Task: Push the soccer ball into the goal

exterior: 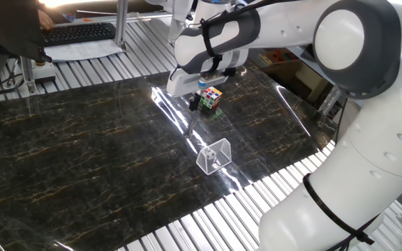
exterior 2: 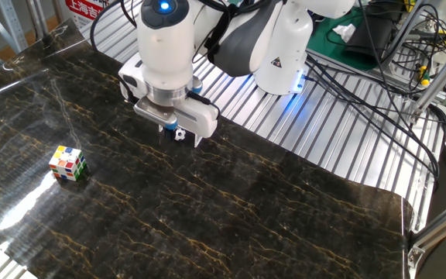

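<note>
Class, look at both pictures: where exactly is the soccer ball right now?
In the other fixed view the soccer ball sits in the small white goal beyond the gripper tips, well right of the Rubik's cube.
</note>
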`<state>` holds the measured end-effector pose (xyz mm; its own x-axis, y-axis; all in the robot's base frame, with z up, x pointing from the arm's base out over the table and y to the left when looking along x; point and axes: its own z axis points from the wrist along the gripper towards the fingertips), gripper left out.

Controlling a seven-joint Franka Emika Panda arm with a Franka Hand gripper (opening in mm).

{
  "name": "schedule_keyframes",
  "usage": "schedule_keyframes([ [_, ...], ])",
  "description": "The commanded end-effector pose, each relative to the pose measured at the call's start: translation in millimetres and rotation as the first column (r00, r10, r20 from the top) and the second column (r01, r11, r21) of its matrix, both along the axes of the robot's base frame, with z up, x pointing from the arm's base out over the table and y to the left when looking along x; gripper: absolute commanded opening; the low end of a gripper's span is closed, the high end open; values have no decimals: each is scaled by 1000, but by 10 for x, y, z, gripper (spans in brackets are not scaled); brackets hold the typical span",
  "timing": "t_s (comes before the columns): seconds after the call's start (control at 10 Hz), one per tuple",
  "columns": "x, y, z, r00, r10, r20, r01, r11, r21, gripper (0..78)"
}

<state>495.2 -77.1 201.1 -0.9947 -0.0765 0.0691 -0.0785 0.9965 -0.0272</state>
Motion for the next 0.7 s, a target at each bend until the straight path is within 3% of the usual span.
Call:
schedule_keyframes([
  [0.1,6,-3,15,1000,6,14,-6,1000,-1,0],
  [0.7,-6,3,36,1000,-8,14,8,1000,-2,0],
])
